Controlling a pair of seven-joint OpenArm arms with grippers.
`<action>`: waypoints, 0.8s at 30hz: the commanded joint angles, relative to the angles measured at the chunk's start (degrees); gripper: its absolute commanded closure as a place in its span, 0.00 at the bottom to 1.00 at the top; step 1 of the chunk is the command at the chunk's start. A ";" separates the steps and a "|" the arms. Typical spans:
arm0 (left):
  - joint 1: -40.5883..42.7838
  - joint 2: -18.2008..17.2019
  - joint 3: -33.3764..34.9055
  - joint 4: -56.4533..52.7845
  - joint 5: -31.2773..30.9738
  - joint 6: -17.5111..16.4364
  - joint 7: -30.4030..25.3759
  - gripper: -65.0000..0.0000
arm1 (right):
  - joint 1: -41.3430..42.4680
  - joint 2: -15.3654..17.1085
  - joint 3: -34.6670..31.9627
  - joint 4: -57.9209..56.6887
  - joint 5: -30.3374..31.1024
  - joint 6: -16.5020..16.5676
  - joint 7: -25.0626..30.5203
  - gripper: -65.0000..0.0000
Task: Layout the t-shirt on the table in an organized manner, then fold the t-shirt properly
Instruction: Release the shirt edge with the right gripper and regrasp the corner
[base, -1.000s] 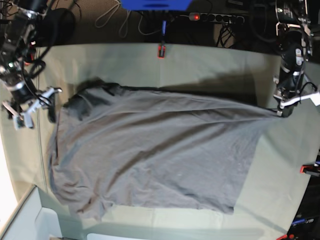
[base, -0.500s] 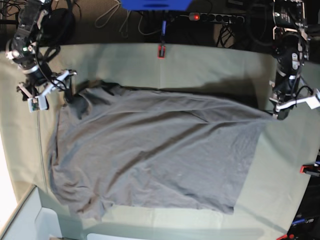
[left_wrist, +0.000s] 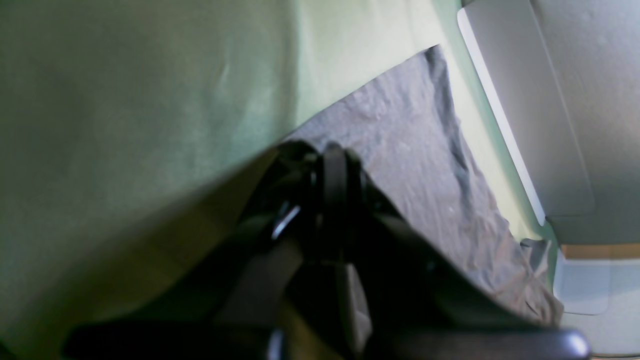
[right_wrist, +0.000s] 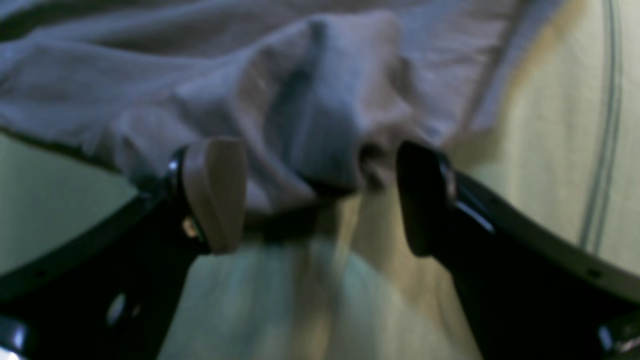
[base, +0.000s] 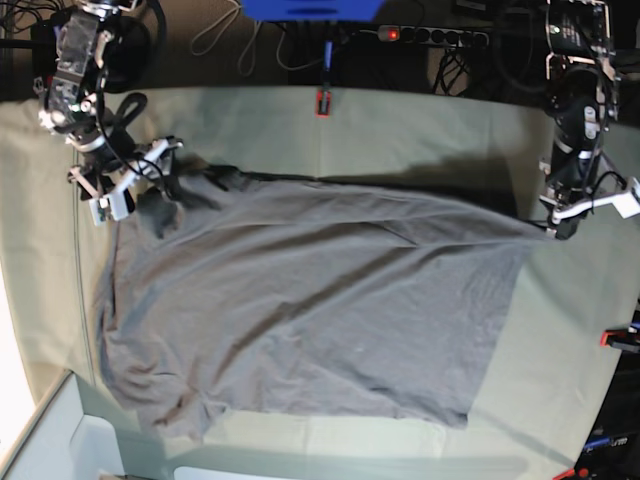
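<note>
Spreading out nicely but not finished yet: the plain dark grey short-sleeved cotton t-shirt (base: 300, 300) is lying mostly flat across the middle of the big pale grey-green cloth table (base: 420, 130). It is sitting skewed on the table, with one corner drawn out to a point towards the red-orange clip (base: 618, 339) on the table's edge. At that point the left gripper (base: 560, 226) is pinching the shirt's corner, jaws pressed together on the fabric and pulling it taut. At the shirt's opposite end, the right gripper (right_wrist: 320, 195) is standing with its fingers (right_wrist: 215, 192) spread wide, straddling a bunched, rumpled fold of sleeve without clamping it. So, by my reading, the layout stage is partly done: the body is lying open, but the sleeve end is looking crumpled and the edges are running crooked. Squaring it up is waiting, and no fold is showing anywhere.
</note>
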 joint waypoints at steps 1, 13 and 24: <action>-0.41 -0.57 -0.49 0.96 -0.20 -0.60 -0.96 1.00 | 0.43 0.66 0.23 0.96 0.86 0.25 1.60 0.27; -0.41 -0.57 -0.49 0.96 -0.20 -0.60 -0.96 1.00 | 0.08 0.66 0.32 0.96 0.86 0.25 1.60 0.98; 1.08 -0.57 -0.58 2.54 -0.37 -0.60 -0.96 1.00 | -9.94 0.31 5.60 13.18 0.95 0.25 1.60 1.00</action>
